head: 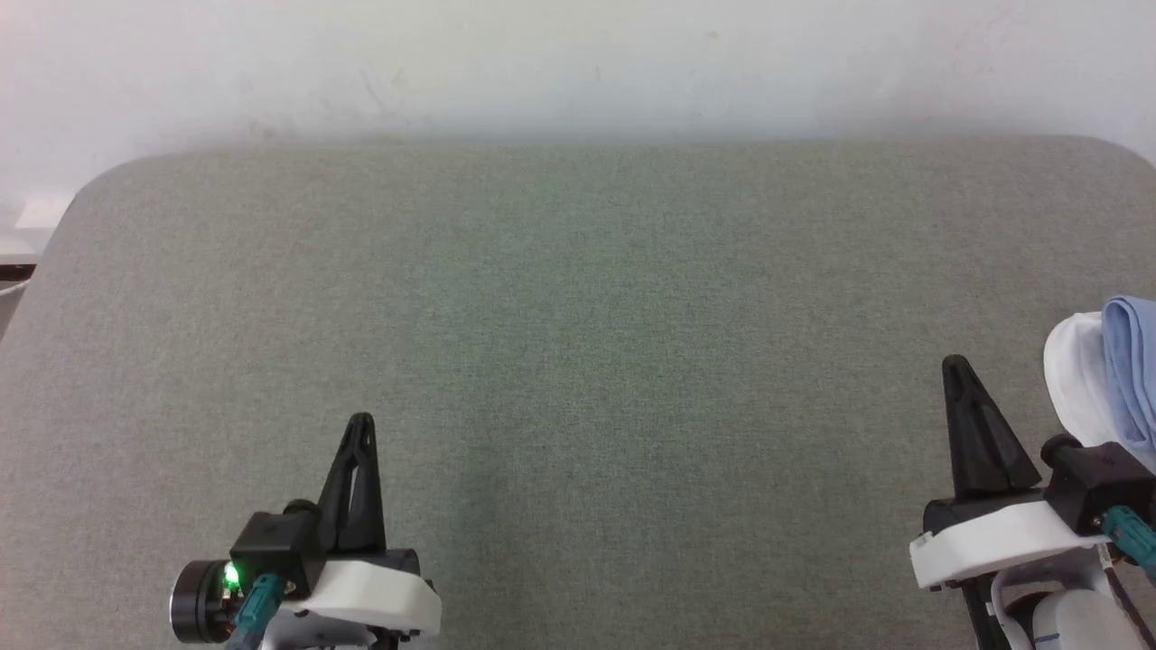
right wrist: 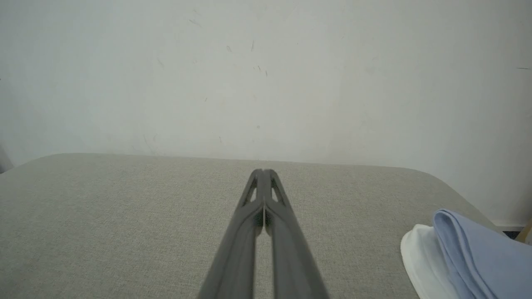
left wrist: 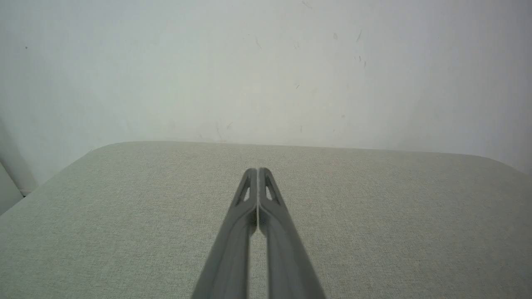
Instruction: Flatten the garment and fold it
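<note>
Judged from how things lay, the task had hardly begun. The garment (head: 1118,370) sat folded at the right edge of the head view, about mid-height, on the grey tabletop (head: 578,298). A light-blue fold lay over a white part, and the frame cut off the rest of the cloth. In the right wrist view the same garment filled the lower right corner. No sleeve, collar or hem could be told apart.

The left tool (head: 361,422) stood at the lower left of the head view with its two dark fingers pressed together, pinching nothing, over bare cloth-covered surface. The right tool (head: 955,363) stood at the lower right, also pressed together and empty. Its tips were near the garment and to the left of it in the frame, apart from it.

Nothing had been spread or smoothed, and the wide middle of the tabletop carried no cloth. What probably remained was everything: taking hold of the garment, bringing it toward the centre, laying it flat, then folding it.
</note>
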### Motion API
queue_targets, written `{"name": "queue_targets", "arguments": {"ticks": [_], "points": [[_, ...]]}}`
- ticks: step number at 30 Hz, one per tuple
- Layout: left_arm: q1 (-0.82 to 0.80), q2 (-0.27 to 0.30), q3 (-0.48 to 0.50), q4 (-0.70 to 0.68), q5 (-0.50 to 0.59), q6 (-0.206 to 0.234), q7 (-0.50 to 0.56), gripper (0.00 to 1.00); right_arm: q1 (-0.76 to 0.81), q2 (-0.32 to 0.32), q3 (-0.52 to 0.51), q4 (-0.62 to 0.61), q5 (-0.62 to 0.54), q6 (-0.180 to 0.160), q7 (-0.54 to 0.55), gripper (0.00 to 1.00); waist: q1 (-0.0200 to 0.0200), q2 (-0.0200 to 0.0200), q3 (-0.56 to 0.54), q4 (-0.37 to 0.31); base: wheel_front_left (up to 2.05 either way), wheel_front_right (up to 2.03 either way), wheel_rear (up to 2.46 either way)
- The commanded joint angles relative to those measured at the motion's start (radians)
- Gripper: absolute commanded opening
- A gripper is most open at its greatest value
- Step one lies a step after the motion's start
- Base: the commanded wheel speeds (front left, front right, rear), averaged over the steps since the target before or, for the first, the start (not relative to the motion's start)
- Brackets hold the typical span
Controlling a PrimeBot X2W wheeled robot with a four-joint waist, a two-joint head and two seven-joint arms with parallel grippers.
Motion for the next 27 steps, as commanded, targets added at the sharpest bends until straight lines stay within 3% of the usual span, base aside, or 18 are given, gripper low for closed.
{"name": "queue_targets", "arguments": {"ticks": [1, 27], "points": [[-0.005, 0.0, 0.004, -0.003, 0.009, -0.009, 0.005, 0.0, 0.006, 0.001, 0.002, -0.006, -0.01, 0.0, 0.007, 0.0, 0.0, -0.0001, -0.001, -0.001, 0.0, 0.0, 0.0], [-0.012, 0.0, 0.021, -0.007, 0.032, -0.022, 0.056, 0.0, 0.013, 0.002, 0.017, -0.021, -0.026, -0.001, 0.055, 0.0, 0.0, -0.0001, -0.013, -0.008, 0.0, 0.0, 0.0]]}}
